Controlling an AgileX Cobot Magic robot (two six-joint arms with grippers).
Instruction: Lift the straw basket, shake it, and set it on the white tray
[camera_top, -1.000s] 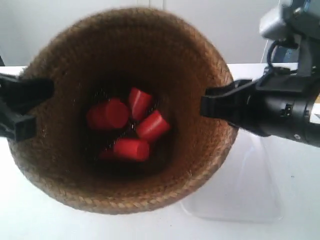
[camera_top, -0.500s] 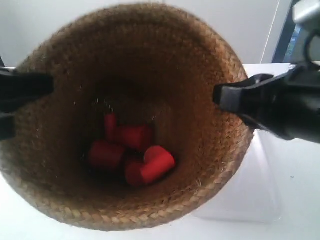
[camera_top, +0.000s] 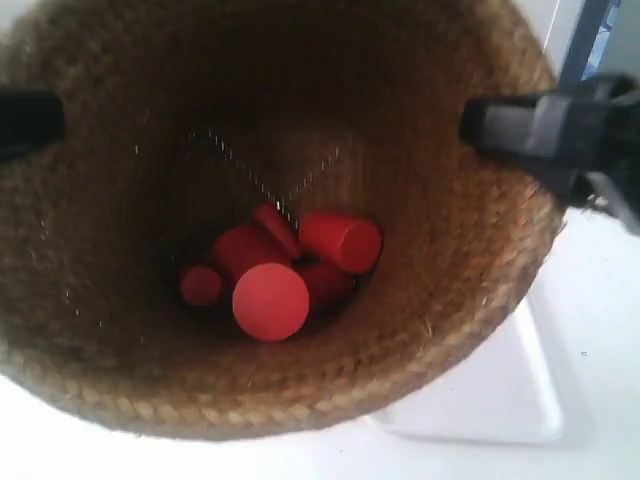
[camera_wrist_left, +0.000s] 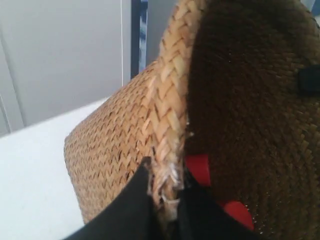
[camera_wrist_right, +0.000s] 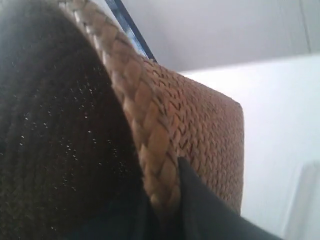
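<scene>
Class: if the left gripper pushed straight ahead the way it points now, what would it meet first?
The braided rim of the straw basket. The left gripper is shut on that rim, which runs on directly ahead of it. What lies beyond is hard to judge for depth.

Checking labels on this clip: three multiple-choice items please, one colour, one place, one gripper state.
1. The tray is: A white, B green, C black.
2. The red pieces lie: A on the tray, B in the basket, C on a shelf.
3. The left gripper is: A open, B shut on the basket's rim, C shut on the tray.
A: its white corner shows below the basket. B: they sit on its bottom. B: it clamps the braided rim.
</scene>
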